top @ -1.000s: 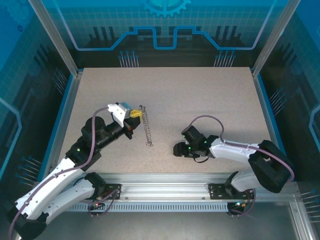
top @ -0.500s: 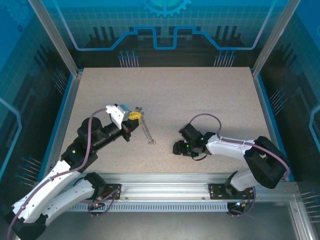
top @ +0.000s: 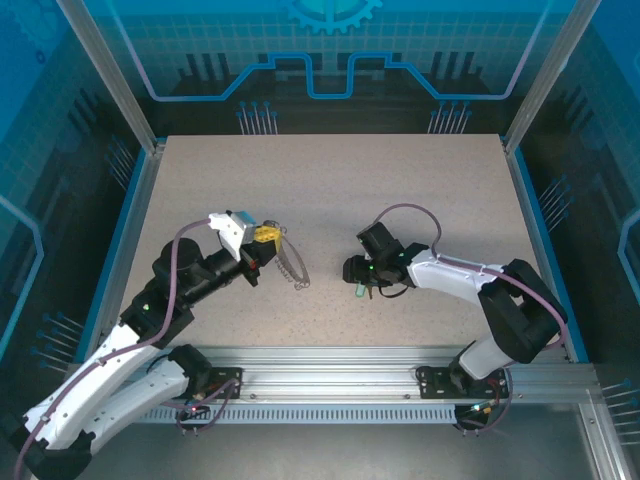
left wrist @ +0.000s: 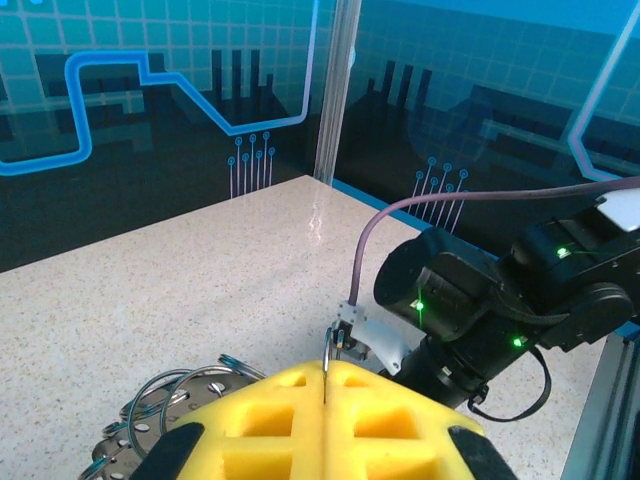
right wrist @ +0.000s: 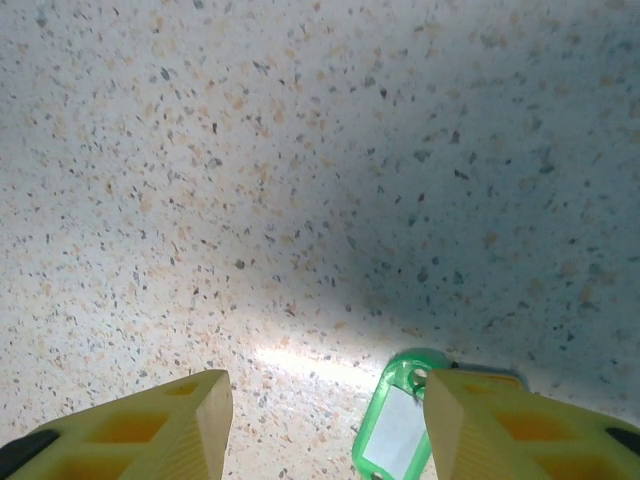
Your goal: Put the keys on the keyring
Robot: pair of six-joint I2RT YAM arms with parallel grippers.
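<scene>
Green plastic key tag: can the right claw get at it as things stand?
Probably yes: the green plastic key tag lies on the tabletop between the right claw's open fingers, nothing over it.

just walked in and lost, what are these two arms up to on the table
The left gripper is shut on the keyring, with its chain trailing down toward the table. The right gripper is open and low over the green key, which lies flat on the table, not yet gripped. The key is not on the ring.
</scene>
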